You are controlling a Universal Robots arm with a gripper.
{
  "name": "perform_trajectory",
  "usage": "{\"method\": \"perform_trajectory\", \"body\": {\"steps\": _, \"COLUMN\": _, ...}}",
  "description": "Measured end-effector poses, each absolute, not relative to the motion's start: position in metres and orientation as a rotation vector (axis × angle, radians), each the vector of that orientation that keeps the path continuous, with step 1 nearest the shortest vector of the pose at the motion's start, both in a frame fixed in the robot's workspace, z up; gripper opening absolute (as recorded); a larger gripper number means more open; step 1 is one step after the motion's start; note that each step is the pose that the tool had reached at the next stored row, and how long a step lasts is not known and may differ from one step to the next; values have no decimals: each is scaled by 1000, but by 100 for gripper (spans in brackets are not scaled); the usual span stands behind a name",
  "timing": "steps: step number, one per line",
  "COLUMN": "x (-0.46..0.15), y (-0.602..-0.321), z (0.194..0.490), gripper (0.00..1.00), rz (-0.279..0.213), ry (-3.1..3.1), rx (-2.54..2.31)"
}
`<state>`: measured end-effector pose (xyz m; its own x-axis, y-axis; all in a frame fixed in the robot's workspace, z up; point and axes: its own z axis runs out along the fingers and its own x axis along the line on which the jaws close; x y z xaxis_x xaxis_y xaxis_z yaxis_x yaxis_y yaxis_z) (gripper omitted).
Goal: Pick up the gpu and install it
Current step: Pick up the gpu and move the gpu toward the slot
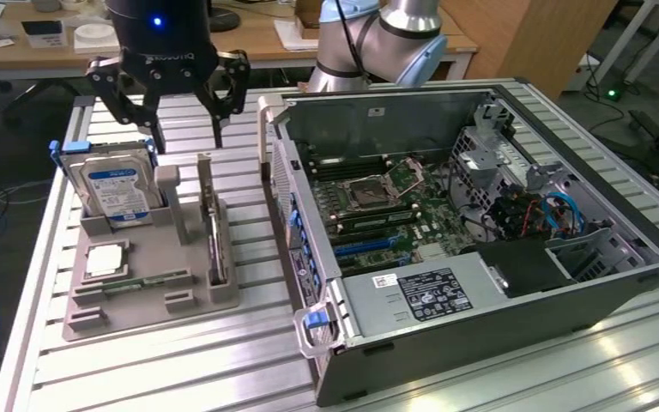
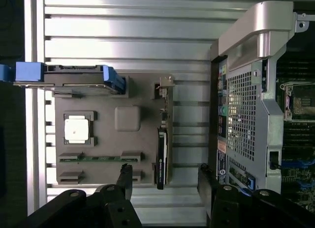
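You have a grey holder (image 1: 135, 305) low on the exterior view's left. It carries a hard drive (image 1: 117, 189) upright, a processor chip (image 1: 106, 257), a memory stick (image 1: 141, 281), and the gpu (image 1: 209, 227) standing on edge in the slot nearest the open computer case (image 1: 479, 257). Everything sits on a slatted metal worktop (image 1: 135, 369), with a wooden desk (image 1: 255, 43) behind. Your pincer (image 1: 188, 142) hangs above the holder at upper left, fingers apart and empty.

In the wrist view, the gpu (image 2: 162, 154) stands in the holder (image 2: 128, 144), in line between your pincer's (image 2: 165, 181) spread fingers (image 2: 125, 176), with the case (image 2: 246, 114) beside it.
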<state>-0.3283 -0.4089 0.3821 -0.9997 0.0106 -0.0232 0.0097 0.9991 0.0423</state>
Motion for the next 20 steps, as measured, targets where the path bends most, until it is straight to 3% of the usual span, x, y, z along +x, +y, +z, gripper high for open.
{"method": "perform_trajectory", "body": {"steps": 20, "x": -328, "y": -409, "z": 364, "gripper": 65, "rz": 63, "ry": 3118, "rx": 15}}
